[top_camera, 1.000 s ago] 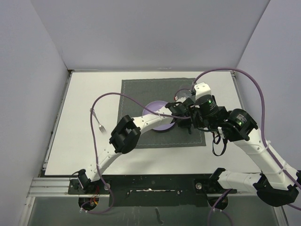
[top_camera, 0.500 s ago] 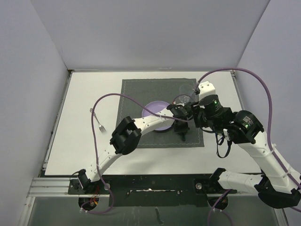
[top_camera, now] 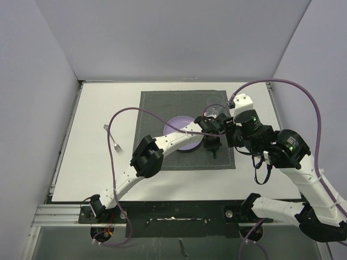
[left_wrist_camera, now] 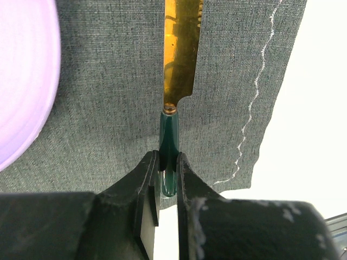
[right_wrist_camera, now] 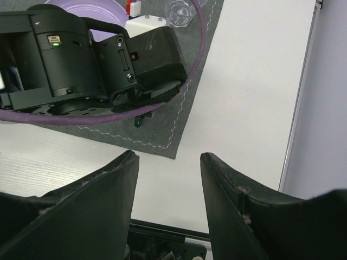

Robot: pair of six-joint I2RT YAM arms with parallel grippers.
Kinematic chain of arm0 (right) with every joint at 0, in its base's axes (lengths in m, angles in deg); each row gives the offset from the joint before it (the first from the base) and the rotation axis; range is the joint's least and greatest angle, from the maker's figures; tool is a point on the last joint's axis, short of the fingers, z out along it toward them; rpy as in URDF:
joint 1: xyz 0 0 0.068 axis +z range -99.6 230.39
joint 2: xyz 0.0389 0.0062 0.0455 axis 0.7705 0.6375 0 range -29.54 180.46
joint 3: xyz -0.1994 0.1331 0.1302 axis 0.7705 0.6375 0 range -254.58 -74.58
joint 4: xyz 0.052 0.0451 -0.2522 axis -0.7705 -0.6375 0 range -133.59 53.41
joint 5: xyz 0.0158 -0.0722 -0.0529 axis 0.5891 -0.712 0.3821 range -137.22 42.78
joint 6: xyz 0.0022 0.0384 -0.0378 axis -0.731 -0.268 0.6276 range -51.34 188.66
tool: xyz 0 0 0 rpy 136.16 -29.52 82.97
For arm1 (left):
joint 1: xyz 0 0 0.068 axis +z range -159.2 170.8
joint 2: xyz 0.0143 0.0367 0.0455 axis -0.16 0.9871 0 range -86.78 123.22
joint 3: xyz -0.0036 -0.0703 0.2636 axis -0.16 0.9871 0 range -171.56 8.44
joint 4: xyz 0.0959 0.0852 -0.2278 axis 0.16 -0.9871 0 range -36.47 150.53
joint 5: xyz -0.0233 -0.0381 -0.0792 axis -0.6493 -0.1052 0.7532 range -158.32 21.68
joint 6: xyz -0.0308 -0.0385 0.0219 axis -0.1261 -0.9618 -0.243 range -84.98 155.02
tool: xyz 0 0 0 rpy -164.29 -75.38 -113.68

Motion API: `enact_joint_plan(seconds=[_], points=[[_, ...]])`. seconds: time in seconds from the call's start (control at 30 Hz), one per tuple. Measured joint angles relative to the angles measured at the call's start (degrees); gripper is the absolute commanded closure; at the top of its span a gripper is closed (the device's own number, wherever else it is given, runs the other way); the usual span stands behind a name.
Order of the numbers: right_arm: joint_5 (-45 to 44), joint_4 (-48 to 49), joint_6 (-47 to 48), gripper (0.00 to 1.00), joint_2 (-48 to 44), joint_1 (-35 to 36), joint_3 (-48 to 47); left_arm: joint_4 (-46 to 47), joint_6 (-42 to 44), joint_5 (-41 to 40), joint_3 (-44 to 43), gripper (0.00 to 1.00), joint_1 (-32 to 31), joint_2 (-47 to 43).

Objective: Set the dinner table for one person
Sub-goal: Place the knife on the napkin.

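My left gripper (left_wrist_camera: 168, 162) is shut on the green handle of a knife (left_wrist_camera: 169, 130). Its gold blade (left_wrist_camera: 181, 49) points away from me, low over the dark grey placemat (left_wrist_camera: 108, 108), just right of the purple plate (left_wrist_camera: 21, 76). In the top view the left gripper (top_camera: 211, 142) sits over the mat's right part, on the white dinner table (top_camera: 92, 168). My right gripper (right_wrist_camera: 169, 162) is open and empty, held above the table beside the mat's near right corner. It shows in the top view (top_camera: 234, 142) close to the left gripper.
A clear glass (top_camera: 216, 112) stands on the mat's far right, behind both grippers. A fork (top_camera: 115, 142) lies on the bare table left of the mat. The purple cable (top_camera: 130, 111) arcs over the mat. Walls enclose the table on three sides.
The right arm has shifted only slightly to the right, still close to the left gripper. The left gripper with the knife has shifted slightly toward the near edge of the mat.
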Motion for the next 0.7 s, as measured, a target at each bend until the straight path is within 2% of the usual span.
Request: enact_joint_plan(seconds=[0.13, 0.7], points=[[0.0, 0.0, 0.02, 0.5, 0.0, 0.0, 0.0, -1.62, 0.87, 0.04, -2.38, 1.0, -0.22, 2.14], [-0.02, -0.26, 0.02, 0.5, -0.02, 0.0, -0.35, -2.97, 1.07, 0.17, -2.54, 1.0, -0.35, 2.71]])
